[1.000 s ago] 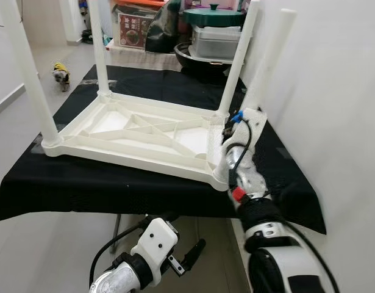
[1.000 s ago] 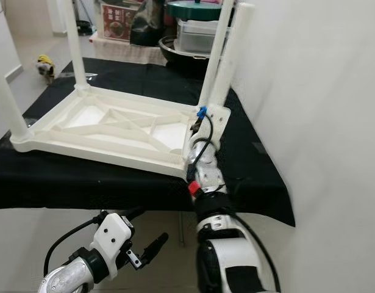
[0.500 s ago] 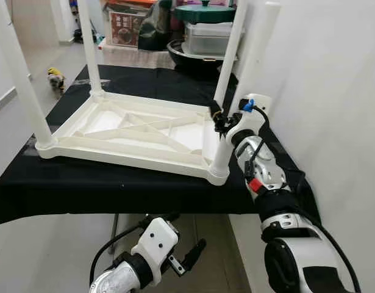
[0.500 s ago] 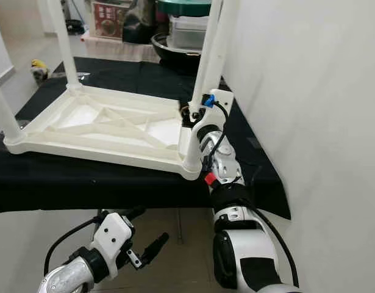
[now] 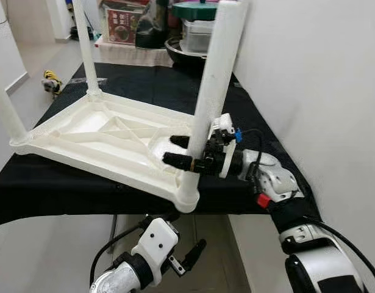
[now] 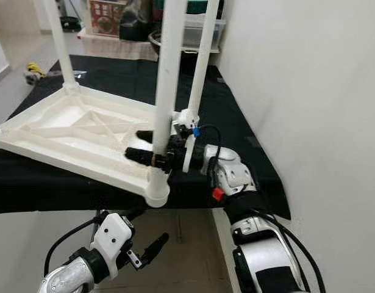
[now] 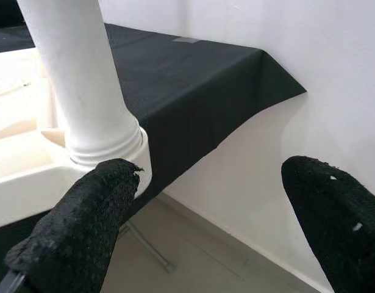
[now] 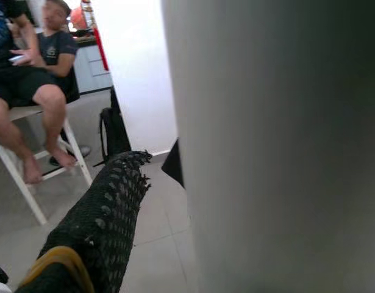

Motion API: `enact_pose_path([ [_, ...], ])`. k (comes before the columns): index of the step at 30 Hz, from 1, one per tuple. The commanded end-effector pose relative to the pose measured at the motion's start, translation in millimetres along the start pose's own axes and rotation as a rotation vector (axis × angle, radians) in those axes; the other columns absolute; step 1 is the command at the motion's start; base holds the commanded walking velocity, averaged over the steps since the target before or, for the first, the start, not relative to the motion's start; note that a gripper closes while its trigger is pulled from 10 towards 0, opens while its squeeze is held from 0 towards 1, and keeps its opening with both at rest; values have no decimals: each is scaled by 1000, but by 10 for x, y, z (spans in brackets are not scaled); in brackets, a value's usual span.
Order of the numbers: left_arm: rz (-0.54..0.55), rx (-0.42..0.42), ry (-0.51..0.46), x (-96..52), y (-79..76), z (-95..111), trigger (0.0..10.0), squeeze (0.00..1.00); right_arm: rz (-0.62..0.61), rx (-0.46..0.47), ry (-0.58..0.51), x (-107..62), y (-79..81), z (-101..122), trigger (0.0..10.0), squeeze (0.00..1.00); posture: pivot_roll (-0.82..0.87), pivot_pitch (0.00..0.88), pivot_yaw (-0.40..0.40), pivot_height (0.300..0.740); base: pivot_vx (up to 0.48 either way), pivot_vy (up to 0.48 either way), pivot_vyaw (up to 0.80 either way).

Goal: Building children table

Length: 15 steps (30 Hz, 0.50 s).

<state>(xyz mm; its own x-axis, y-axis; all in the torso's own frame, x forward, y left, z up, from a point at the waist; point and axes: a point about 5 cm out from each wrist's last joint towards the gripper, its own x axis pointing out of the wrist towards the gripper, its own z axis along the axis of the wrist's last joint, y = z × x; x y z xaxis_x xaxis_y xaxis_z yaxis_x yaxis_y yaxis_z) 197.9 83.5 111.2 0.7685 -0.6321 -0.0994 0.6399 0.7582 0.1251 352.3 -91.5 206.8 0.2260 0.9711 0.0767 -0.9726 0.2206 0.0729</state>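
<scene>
A white plastic children's table (image 5: 108, 131) lies upside down on a black-clothed table (image 5: 260, 116), its legs pointing up. Its near right corner hangs over the cloth's front edge. My right gripper (image 5: 175, 151) reaches in from the right and is open around the near right leg (image 5: 214, 79) just above its socket, one finger behind the leg and one in front. In the right wrist view the leg (image 8: 278, 140) stands close beside one finger (image 8: 108, 207). My left gripper (image 7: 211, 183) hangs open below the table edge, facing that corner.
A white wall (image 5: 321, 91) runs close along the right. Pots and boxes (image 5: 199, 30) crowd a separate surface behind the table. A small dog in yellow clothing is on the floor at left. A person (image 8: 35, 79) sits on a stool across the room.
My right gripper swung from beside the leg to across it and is now open around it. The table's near right corner slid left and toward me, past the cloth's edge. The left arm stayed put.
</scene>
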Motion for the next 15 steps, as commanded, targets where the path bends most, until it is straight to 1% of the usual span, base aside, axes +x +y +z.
enact_pose_path([
  [1, -7, -4, 9, 2, -31, -18, 10000, 0, -58, -37, 5, 120, -46, 17, 0, 0, 142, 0, -134, 740, 0, 0, 0],
  [2, -7, -4, 9, 2, -31, -18, 10000, 0, -58, -37, 5, 120, -46, 17, 0, 0, 142, 0, -134, 740, 0, 0, 0],
  [3, -7, -5, 9, 4, -30, -18, 10000, 0, -246, -47, 4, 186, -174, 4, 0, 0, 143, 0, -133, 740, 0, 0, 0],
  [4, -5, -5, 8, 5, -28, -17, 10000, 0, -359, -34, -4, 173, -248, 2, 0, 0, 145, 0, -133, 740, 0, 0, 0],
  [5, -5, -5, 8, 5, -28, -17, 10000, 0, -359, -34, -4, 173, -248, 2, 0, 0, 145, 0, -133, 740, 0, 0, 0],
  [6, -4, -5, 8, 6, -27, -17, 10000, 0, -433, -23, -8, 159, -294, -2, 0, 0, 145, 0, -134, 740, 0, 0, 0],
  [7, -4, -5, 8, 6, -27, -17, 10000, 0, -433, -23, -8, 159, -294, -2, 0, 0, 145, 0, -134, 740, 0, 0, 0],
  [8, -3, -5, 8, 5, -26, -17, 10000, 0, -510, -16, -15, 121, -341, -4, 0, 0, 143, 0, -134, 740, 0, 0, 0],
  [10, -1, -7, 7, 5, -22, -19, 10000, 0, -742, 24, -28, -29, -465, -29, 0, 0, 138, 0, -131, 740, 0, 0, 0],
  [11, -1, -7, 7, 5, -22, -19, 10000, 0, -742, 24, -28, -29, -465, -29, 0, 0, 138, 0, -131, 740, 0, 0, 0],
  [13, -1, -7, 8, 5, -17, -21, 10000, 0, -979, 41, -10, -195, -563, -66, 0, 0, 133, 0, -128, 740, 0, 0, 0],
  [14, -1, -7, 8, 5, -17, -21, 10000, 0, -979, 41, -10, -195, -563, -66, 0, 0, 133, 0, -128, 740, 0, 0, 0],
  [15, -1, -8, 8, 5, -14, -22, 10000, 0, -1091, 52, -6, -275, -600, -83, 0, 0, 132, 0, -129, 740, 0, 0, 0],
])
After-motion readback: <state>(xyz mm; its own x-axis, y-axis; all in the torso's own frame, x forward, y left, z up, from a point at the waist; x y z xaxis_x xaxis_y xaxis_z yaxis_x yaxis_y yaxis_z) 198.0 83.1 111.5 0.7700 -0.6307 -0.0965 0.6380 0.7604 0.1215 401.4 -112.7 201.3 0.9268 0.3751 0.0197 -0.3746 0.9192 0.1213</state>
